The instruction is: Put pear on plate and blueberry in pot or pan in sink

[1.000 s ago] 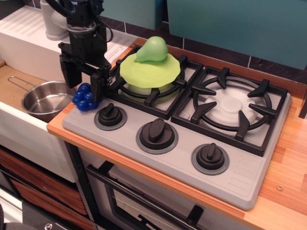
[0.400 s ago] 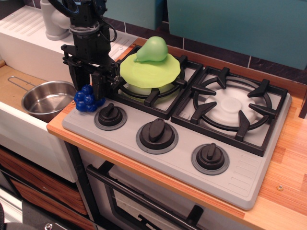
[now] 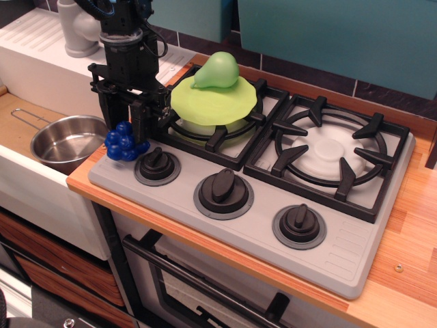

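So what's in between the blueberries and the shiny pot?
Nothing much. Between the blueberries and the pot there's only the grey stove corner, the wooden counter edge, then the sink's drop. The camera view shows this.

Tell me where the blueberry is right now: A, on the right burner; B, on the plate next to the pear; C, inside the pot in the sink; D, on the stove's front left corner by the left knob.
D: the blueberry sits on the grey stove corner beside the left knob, under the gripper, while the pot holds nothing visible.
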You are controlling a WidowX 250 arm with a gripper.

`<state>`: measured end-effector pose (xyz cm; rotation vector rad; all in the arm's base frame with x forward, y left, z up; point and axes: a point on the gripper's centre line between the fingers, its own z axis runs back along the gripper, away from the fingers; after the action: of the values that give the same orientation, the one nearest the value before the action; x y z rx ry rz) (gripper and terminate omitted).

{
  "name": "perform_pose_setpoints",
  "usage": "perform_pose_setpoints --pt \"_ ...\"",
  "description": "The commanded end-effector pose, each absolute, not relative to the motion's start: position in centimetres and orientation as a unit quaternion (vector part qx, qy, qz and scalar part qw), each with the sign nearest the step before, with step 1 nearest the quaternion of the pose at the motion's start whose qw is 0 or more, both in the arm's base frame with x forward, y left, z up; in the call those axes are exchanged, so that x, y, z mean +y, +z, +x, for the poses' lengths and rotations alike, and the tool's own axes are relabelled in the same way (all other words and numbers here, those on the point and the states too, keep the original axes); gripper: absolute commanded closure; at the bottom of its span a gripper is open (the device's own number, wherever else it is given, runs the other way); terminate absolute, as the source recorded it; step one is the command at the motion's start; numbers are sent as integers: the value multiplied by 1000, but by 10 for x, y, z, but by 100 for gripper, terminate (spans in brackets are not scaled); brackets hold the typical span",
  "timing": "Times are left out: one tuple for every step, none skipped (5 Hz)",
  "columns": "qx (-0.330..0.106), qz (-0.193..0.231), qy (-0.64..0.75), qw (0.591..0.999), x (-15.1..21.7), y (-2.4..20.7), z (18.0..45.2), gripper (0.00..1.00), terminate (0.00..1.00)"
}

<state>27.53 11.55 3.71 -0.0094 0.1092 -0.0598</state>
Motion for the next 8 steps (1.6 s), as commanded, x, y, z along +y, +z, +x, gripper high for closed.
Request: perform_pose_setpoints --pt "24 9 -67 997 128 81 283 100 0" --pt "4 16 -103 995 148 83 286 100 0" --pt "0 30 -129 991 171 82 291 100 0" --pt "0 40 -144 989 191 83 292 100 0" --pt "-12 49 -157 986 211 81 290 100 0" --pt "-24 49 -173 983 229 73 292 100 0" --pt "-30 46 -182 982 238 66 298 100 0" --pt "-30 46 -180 982 235 60 302 0 0"
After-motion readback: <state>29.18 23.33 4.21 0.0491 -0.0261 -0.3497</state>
